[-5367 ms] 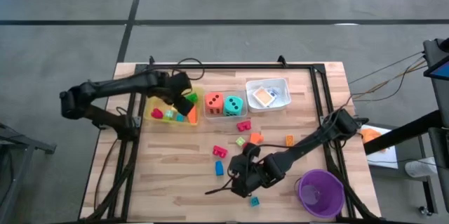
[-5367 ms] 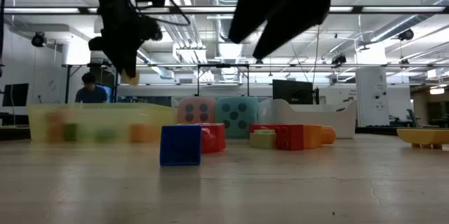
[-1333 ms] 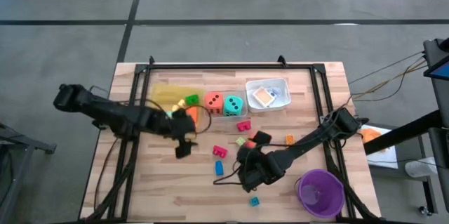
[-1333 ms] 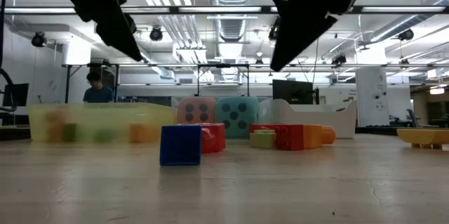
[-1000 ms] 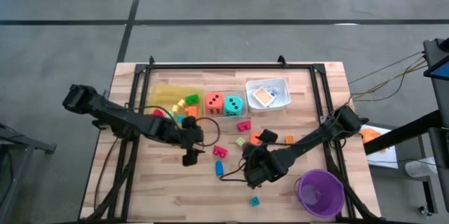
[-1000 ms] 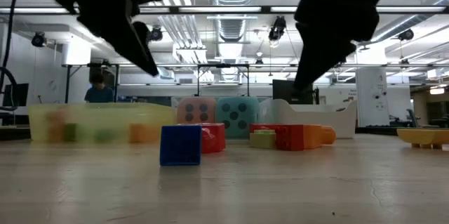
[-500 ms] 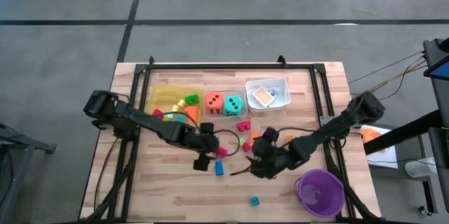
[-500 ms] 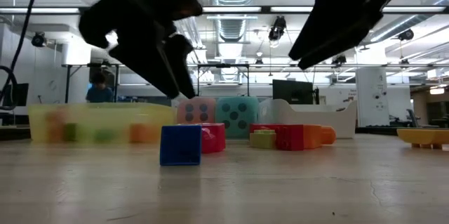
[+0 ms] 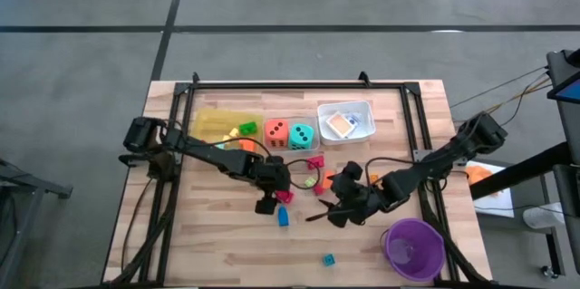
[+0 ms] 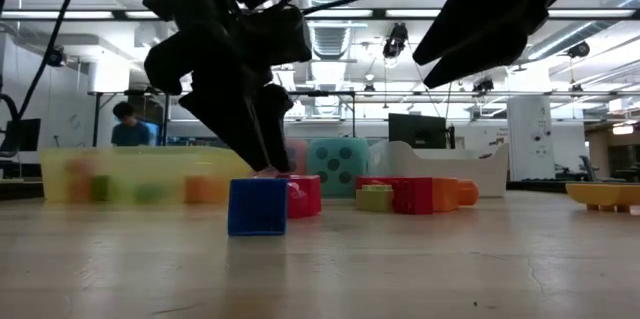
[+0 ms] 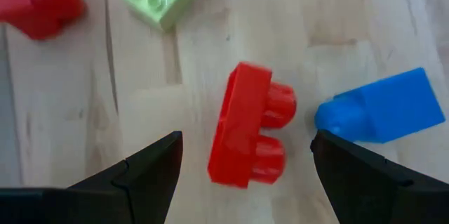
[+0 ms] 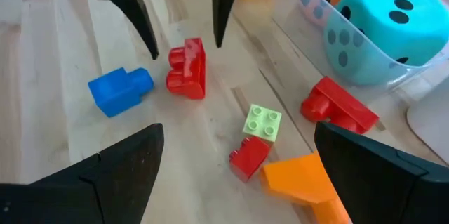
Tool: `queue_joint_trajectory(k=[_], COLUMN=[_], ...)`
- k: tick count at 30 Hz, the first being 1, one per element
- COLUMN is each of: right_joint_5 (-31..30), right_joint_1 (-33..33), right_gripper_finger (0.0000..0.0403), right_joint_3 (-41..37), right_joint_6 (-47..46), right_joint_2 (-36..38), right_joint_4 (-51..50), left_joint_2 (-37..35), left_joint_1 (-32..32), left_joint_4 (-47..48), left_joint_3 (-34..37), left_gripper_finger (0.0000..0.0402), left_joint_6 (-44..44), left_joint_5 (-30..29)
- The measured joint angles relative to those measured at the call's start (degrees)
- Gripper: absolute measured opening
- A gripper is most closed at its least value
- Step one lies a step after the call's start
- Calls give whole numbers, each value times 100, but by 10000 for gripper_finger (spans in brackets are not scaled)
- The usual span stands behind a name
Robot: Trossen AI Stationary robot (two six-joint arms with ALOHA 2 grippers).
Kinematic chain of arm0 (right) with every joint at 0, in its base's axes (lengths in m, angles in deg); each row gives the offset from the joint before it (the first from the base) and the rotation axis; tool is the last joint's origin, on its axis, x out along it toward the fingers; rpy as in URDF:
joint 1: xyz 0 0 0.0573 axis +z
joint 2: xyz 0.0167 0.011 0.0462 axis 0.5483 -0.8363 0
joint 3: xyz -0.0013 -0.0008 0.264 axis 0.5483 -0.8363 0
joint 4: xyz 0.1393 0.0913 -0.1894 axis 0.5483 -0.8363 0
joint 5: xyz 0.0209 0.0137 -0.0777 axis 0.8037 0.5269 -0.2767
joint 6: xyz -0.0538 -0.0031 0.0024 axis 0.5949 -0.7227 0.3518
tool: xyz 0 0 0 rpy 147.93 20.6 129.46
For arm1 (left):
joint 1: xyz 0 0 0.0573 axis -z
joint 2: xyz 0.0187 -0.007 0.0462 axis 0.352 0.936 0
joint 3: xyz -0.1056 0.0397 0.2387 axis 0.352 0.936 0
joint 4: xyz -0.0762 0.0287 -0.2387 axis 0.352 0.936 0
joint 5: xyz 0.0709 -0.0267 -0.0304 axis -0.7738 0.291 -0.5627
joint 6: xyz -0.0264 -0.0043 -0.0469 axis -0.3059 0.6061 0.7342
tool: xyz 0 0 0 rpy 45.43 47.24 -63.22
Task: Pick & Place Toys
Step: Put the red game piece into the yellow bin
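Toy blocks lie loose mid-table: a red block (image 11: 249,126), a blue block (image 11: 382,104), a pale green one (image 12: 263,121), more red ones (image 12: 337,112) and an orange one (image 12: 302,178). My left gripper (image 11: 245,138) hangs open, pointing steeply down just over the red block (image 9: 285,197); its fingers stand on either side of the block and touch nothing. The blue block (image 10: 257,206) rests on the table right beside it. My right gripper (image 9: 328,211) hovers open to the right of these blocks with nothing between its fingers. Two dotted dice (image 9: 290,133) sit in a clear tray.
A yellow tray (image 9: 217,126) with blocks, the clear tray and a white tray (image 9: 347,121) with cards line the far side. A purple cup (image 9: 413,248) stands near the front right. A small teal block (image 9: 328,259) lies at the near edge.
My left gripper has moved from beside the yellow tray toward the table's right edge and down, and now hangs low over the red block, now open. My right gripper has drawn back a little toward the right edge and tipped up, still open. No block mid-table has moved.
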State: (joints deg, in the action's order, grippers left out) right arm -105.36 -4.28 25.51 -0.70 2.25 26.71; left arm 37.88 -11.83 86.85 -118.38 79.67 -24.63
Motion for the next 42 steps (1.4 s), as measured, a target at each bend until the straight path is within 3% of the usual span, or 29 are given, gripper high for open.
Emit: queue_joint_trajectory(k=[9,24,29,36,42], right_joint_5=[-2,111,118,129,129], right_joint_1=[0,0,0,0,0], right_gripper_finger=[366,366,366,366,366], right_joint_3=[7,7,5,-2,-2], right_joint_6=[201,227,246,250,268], right_joint_2=[1,5,5,4,2], right_joint_4=[278,258,252,250,250], left_joint_2=[125,579,546,557,529], left_joint_1=[2,2,10,13,11], left_joint_4=[-104,-438,-440,-434,-396], left_joint_3=[128,147,153,152,153], left_gripper_finger=[312,306,262,156,152], left_joint_6=[-458,-1071,-1203,-1372,-1204], left_joint_5=[243,114,93,152,195])
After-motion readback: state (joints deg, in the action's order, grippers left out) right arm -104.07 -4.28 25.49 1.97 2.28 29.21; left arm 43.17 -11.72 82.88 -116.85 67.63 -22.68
